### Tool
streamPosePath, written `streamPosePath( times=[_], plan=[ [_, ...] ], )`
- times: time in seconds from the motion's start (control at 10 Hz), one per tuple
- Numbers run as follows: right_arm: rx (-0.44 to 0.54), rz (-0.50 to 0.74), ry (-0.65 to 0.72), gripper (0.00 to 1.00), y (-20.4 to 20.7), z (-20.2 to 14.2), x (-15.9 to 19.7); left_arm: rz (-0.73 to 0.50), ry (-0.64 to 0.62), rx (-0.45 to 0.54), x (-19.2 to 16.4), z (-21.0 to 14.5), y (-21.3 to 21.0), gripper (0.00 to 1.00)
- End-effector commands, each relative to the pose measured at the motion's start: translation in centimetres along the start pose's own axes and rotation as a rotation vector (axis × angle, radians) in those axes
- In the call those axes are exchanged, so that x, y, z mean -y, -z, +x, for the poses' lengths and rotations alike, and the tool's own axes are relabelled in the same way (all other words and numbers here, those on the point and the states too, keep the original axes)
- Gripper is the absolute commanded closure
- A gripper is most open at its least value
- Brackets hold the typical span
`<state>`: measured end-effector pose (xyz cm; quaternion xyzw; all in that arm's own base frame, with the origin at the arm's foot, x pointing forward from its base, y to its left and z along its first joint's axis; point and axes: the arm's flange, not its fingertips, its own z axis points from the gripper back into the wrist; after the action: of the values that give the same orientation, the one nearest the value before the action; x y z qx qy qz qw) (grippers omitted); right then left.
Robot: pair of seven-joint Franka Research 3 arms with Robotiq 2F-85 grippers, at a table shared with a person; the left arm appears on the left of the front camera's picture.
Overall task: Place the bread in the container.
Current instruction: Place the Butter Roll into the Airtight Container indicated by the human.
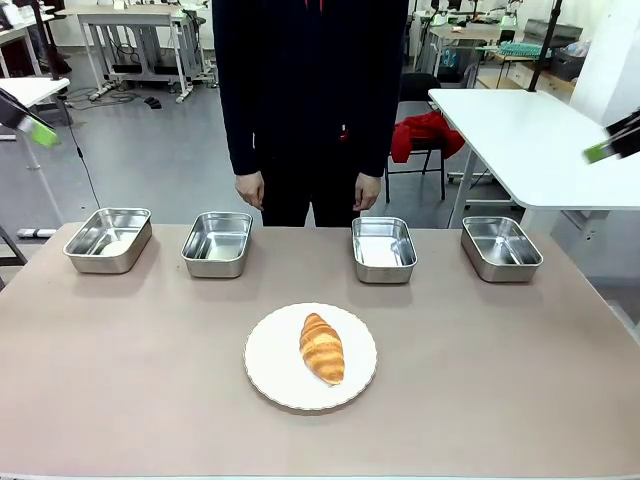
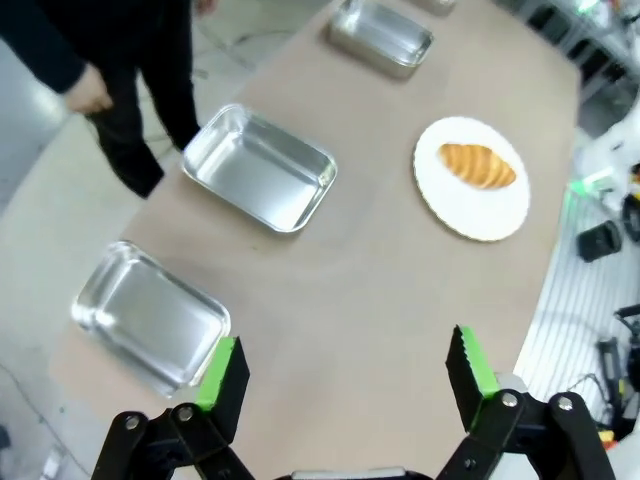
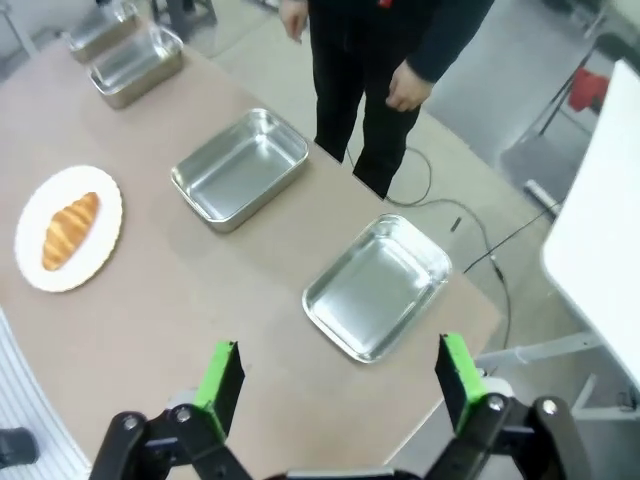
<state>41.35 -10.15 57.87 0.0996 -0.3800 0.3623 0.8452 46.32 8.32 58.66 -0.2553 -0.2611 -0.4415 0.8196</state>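
In the front view, the croissant [image 1: 322, 347] lies on the white plate [image 1: 270, 385] near our edge of the table [image 1: 480, 380], well apart from the four steel pans [image 1: 217, 243] lined up along the far side. Nothing marks which pan is meant, so we could choose the wrong one. The person's hands [image 1: 250, 188] hang just behind the middle pans, and a reach there might crowd them.

In the left wrist view, the left gripper [image 2: 345, 365] hovers high, jaws wide and empty. If we close on a tapered end, the croissant would likely spin or squirt free.

In the right wrist view, the right gripper [image 3: 338, 372] is likewise wide and empty. Pads catching the plate's rim could tip it, and too hard a squeeze would crush the pastry.
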Motion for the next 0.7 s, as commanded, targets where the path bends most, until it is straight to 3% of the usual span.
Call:
streamPosePath(
  times=[0.0, 0.3, 0.6],
  plan=[
    [0.071, 0.061, -0.034, 0.0, -2.1, -1.6, 3.4, -0.073, 0.075, 0.054, -3.1, -1.4, -3.3, 0.0],
    [0.142, 0.064, -0.024, 0.0, -4.2, -4.6, 6.4, -0.053, 0.129, 0.133, -4.5, -4.2, -6.6, 0.0],
    [0.167, 0.06, -0.013, 0.0, -4.9, -6.2, 7.5, 0.029, 0.16, 0.164, -4.5, -4.8, -7.3, 0.0]
  ],
)
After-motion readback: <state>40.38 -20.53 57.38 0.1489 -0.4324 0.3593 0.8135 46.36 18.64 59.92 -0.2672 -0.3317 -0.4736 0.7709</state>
